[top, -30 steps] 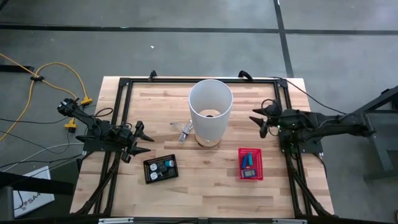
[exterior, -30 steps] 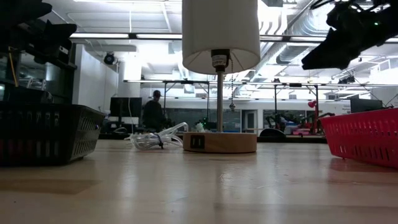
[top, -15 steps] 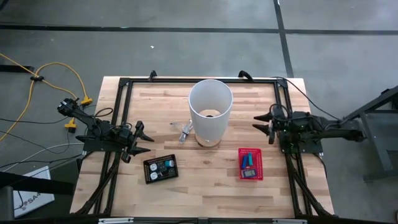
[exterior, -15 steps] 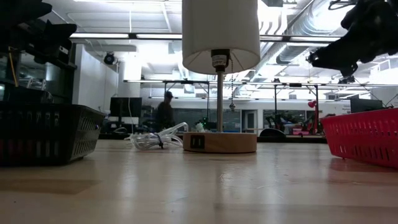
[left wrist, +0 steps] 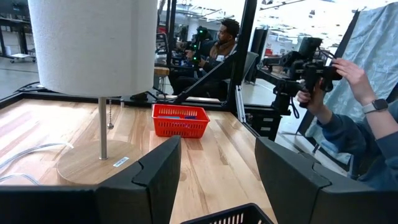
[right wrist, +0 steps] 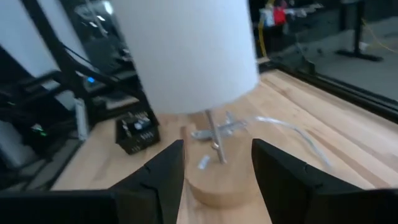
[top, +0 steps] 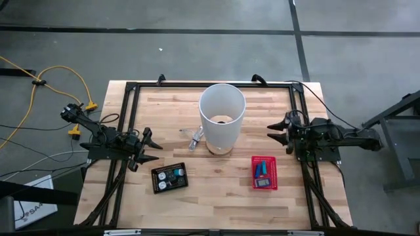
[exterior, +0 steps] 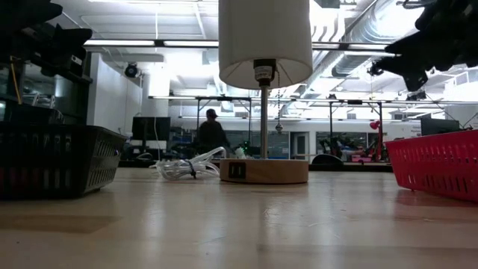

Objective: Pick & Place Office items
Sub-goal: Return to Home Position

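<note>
left gripper (top: 152, 145): left of lamp (top: 222, 118), fingers apart, empty | right gripper (top: 274, 135): right of lamp, held high, fingers apart, empty | blue items (top: 262, 172): in red basket (top: 273, 172), right-front of lamp | small pieces (top: 172, 176): in black basket (top: 155, 178), left-front of lamp

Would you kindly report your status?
Left gripper open, left table edge. Right gripper open, right edge. Blue items inside red mesh basket. White-shaded lamp stands between.
</note>
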### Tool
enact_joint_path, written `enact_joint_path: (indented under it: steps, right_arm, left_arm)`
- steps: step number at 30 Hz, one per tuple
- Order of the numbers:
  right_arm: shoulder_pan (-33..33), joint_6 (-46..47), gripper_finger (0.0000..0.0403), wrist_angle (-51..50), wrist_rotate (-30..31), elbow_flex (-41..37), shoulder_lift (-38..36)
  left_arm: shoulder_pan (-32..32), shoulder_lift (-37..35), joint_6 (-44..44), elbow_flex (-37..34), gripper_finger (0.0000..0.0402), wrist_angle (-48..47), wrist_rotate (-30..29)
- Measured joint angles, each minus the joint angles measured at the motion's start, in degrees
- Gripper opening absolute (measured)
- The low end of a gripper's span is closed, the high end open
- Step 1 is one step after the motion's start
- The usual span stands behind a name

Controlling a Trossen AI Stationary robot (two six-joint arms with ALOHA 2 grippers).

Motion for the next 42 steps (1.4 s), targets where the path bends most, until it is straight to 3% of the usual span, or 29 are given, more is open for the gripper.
enact_joint_path:
  steps: [7, 18, 42]
  right_arm:
    - [0.0, -1.67, 0.0174, 12.6, -3.94, -6.36, -0.83]
    - [0.0, 0.0, 0.0174, 14.16, -4.27, -9.96, -2.62]
    - [0.0, -2.92, 0.0174, 12.68, -8.67, -10.05, -2.49]
  left_arm:
    - [-0.01, 0.0, 0.0, 0.0, 0.0199, 0.0, 0.0]
    - [-0.02, 0.0, 0.0, 0.0, 0.0199, 0.0, 0.0]
    - [0.0, 0.0, 0.0, 0.0, 0.0199, 0.0, 0.0]
